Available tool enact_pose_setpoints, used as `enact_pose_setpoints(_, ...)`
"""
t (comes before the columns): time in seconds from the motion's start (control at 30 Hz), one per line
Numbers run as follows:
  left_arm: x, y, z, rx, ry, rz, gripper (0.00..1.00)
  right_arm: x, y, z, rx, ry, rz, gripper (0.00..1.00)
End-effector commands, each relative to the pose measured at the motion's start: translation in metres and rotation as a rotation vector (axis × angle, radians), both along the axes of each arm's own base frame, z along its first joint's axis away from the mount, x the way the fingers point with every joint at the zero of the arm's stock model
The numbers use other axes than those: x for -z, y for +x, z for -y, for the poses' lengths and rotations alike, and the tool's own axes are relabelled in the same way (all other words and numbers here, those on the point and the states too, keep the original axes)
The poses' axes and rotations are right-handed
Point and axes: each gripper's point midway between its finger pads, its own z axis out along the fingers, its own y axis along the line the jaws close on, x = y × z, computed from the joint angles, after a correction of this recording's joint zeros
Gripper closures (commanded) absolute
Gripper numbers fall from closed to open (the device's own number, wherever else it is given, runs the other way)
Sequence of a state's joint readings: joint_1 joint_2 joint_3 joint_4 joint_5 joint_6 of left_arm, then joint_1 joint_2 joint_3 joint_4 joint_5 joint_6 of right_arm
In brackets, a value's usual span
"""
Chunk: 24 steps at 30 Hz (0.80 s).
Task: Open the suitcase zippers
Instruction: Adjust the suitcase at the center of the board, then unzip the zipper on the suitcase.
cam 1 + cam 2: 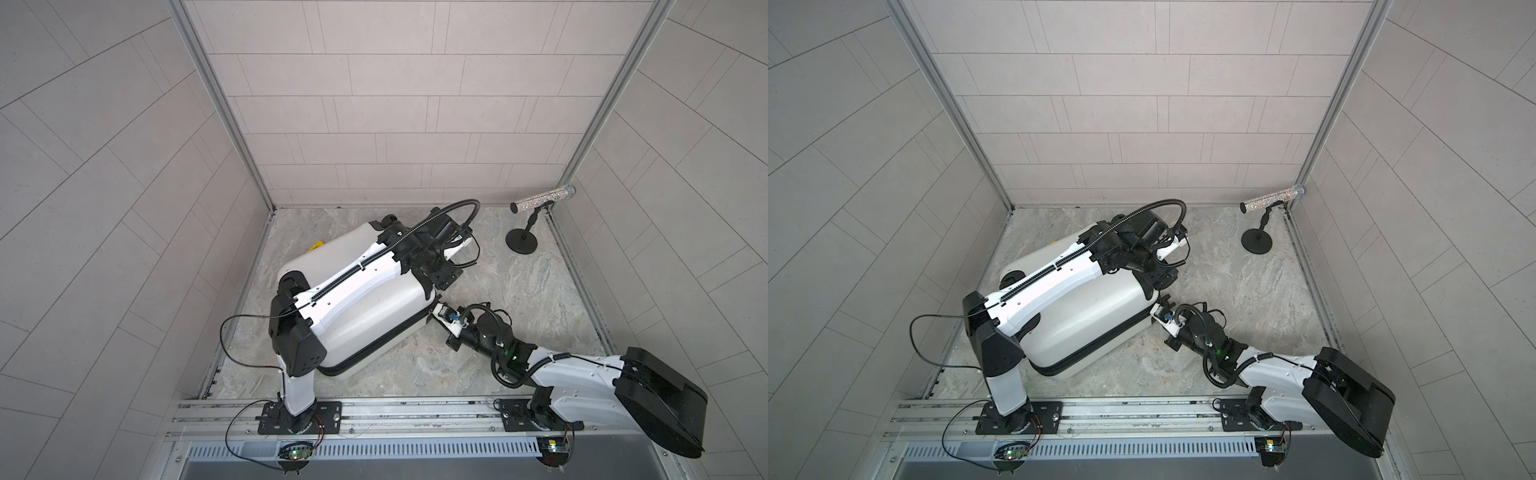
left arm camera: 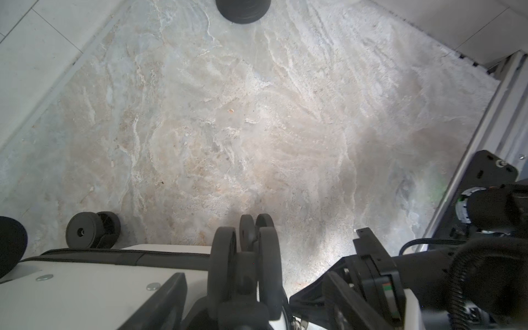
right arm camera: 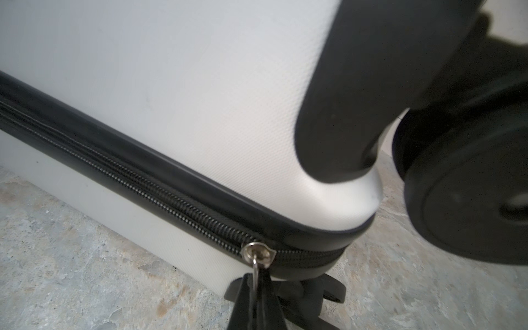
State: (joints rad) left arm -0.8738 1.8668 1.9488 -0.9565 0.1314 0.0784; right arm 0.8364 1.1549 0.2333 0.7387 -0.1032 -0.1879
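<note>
Your suitcase (image 1: 374, 328) lies flat on the floor (image 1: 519, 291), long axis near-left to far-right, wheels pointing far-right. Your right gripper (image 3: 256, 281) is clamped on the zipper pull (image 3: 255, 266) at the wheel-end corner. Your left gripper (image 1: 440, 276) is spread wide astride a wheel (image 2: 245, 257), contact unclear.

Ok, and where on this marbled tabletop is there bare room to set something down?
Widest bare patch: the marbled tabletop between the white hard-shell suitcase, the black round stand base and the right wall. A narrower strip lies between the suitcase and the aluminium front rail. Crowded: the suitcase corner where the right fingers pinch the silver zipper pull.
</note>
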Motion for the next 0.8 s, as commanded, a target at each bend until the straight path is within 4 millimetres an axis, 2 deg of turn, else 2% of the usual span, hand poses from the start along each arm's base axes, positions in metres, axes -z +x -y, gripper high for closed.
enact_pose_setpoints(0.0,0.012,-0.004,-0.013,-0.006,0.120,-0.020,0.19,-0.075,0.004,-0.011,-0.018,0.193,0.190,1.00)
enact_pose_setpoints(0.37,0.035,-0.001,-0.012,0.013,0.278,-0.025,0.23,-0.077,0.004,-0.012,-0.017,0.193,0.196,1.00)
enact_pose_setpoints(0.5,0.043,-0.006,-0.002,0.053,0.267,-0.053,0.44,-0.075,0.005,-0.009,0.004,0.199,0.181,1.00)
enact_pose_setpoints(0.57,0.039,-0.008,-0.002,0.064,0.268,-0.059,0.62,-0.074,0.007,-0.005,0.030,0.208,0.169,1.00)
enact_pose_setpoints(0.63,0.027,-0.008,-0.006,0.066,0.272,-0.043,0.75,-0.072,0.009,0.000,0.062,0.231,0.145,1.00)
enact_pose_setpoints(0.77,-0.002,-0.016,-0.012,0.113,0.227,-0.010,0.83,-0.066,0.007,0.005,0.052,0.274,0.066,1.00)
